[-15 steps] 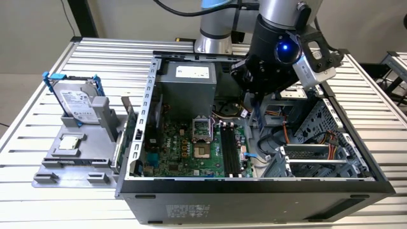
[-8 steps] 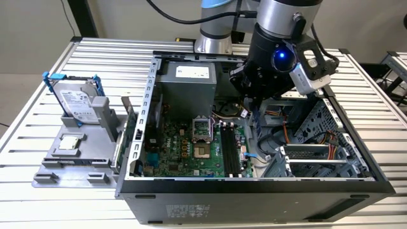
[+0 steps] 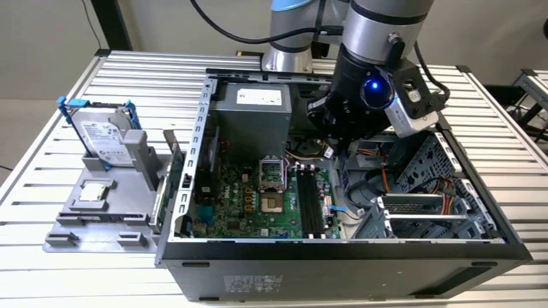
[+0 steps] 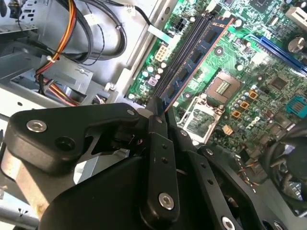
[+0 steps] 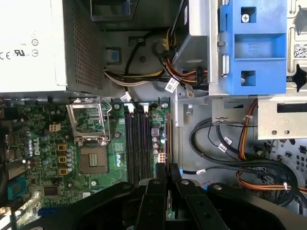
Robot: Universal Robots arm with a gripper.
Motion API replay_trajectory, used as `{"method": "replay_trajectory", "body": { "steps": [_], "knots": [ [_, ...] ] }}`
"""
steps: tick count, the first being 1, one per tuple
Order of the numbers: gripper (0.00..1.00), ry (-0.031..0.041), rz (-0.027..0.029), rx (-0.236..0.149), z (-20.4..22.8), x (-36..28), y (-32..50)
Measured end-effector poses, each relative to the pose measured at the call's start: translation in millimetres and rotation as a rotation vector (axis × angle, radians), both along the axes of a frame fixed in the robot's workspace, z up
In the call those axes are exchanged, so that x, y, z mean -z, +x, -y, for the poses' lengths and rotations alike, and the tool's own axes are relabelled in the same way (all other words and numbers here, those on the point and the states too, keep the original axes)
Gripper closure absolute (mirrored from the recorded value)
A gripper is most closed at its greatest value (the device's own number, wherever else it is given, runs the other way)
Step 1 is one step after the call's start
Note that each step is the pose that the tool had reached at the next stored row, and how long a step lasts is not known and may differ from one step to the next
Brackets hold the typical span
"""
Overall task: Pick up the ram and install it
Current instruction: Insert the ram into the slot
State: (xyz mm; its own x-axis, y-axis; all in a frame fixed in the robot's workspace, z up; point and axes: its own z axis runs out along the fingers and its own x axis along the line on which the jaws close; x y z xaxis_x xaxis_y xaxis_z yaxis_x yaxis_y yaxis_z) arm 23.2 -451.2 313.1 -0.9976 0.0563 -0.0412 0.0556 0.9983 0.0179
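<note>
One ram (image 4: 199, 48) end inside tool (image 4: 160, 108).

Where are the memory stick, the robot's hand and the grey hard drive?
ram (image 4: 199, 50): second wrist view, its blue flat side.
hand (image 4: 158, 108): second wrist view, between its fingertips.
hard drive (image 3: 104, 138): exterior view, its labelled face.

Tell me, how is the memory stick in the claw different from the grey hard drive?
The memory stick is long, thin and blue; the hard drive is broad, grey, with a white label. The memory stick is gripped by the claw inside the computer case; the hard drive leans in a holder outside it. Both are flat rectangles.
</note>
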Motion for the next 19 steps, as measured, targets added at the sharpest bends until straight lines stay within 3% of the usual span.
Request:
{"method": "replay_trajectory", "body": {
  "steps": [11, 19],
  "knots": [
    [1.00, -0.0015, 0.0001, 0.000, 0.2, 19.9, -1.6],
    [1.00, -0.0015, -0.0008, 0.000, 5.2, 34.6, -3.7]
  ]
}}
